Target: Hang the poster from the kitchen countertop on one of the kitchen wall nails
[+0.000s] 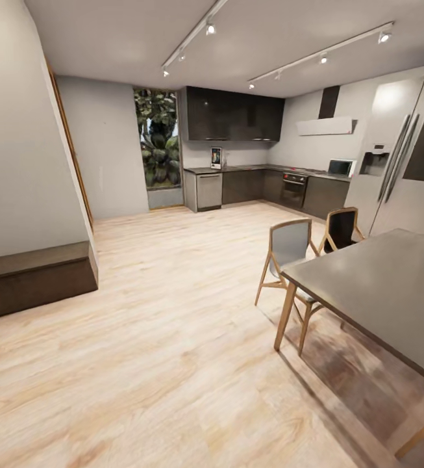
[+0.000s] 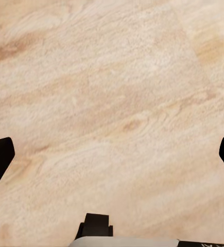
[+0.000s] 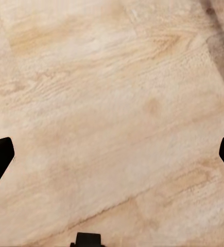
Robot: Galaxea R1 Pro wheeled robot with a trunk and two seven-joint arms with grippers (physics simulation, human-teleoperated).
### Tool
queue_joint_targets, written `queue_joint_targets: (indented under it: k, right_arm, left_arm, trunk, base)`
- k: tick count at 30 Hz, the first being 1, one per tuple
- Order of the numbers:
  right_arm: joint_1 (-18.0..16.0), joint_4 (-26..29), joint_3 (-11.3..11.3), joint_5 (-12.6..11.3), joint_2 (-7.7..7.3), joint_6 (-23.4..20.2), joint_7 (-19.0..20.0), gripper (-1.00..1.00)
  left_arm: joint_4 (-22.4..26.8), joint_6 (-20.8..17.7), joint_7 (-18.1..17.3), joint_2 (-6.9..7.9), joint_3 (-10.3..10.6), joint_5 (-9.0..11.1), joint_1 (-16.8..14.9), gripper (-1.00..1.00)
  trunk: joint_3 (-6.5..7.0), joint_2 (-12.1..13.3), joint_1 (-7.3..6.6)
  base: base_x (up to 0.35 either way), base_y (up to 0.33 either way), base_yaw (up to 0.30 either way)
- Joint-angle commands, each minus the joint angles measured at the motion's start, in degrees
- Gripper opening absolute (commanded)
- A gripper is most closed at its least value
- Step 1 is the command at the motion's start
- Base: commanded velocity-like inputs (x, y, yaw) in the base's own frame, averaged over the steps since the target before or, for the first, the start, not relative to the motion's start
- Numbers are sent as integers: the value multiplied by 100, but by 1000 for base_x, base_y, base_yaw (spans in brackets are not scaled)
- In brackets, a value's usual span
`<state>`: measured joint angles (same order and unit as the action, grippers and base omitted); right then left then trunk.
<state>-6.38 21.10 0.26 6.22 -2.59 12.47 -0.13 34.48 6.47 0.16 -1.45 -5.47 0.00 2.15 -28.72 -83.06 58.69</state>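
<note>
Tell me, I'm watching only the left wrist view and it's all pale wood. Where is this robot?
Observer: In an open room; the kitchen countertop runs along the far wall.
Operator: Any poster there?
Observer: Yes, the poster stands upright on the countertop's left end, near the window.
Operator: Anything closer by?
Observer: A grey dining table with chairs sits to the right.
Operator: Is the other gripper holding something?
Observer: No, the right gripper is open over bare floor.

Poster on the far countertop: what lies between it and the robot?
In the head view, bare wood floor stretches toward the poster on the countertop; the table and chairs stand off to the right.
</note>
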Motion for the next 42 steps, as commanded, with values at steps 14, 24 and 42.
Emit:
queue_joint_targets:
  k: [14, 24, 42]
  right_arm:
    - [5, -9, -3, 43, -24, 19, -2, 100]
    - [5, -6, -9, 22, -23, 19, -4, 100]
    - [5, -7, -11, 19, -24, 22, -4, 100]
  left_arm:
    - [6, 12, 1, -5, -24, 0, 3, 100]
    - [6, 18, 2, -5, -32, 0, 2, 100]
    - [6, 18, 2, -5, -33, 0, 2, 100]
  trunk:
    - [-4, -2, 4]
    - [-4, -2, 4]
    - [-4, -2, 4]
  base:
    - [334, 89, 6]
    - [335, 80, 0]
    - [335, 76, 0]
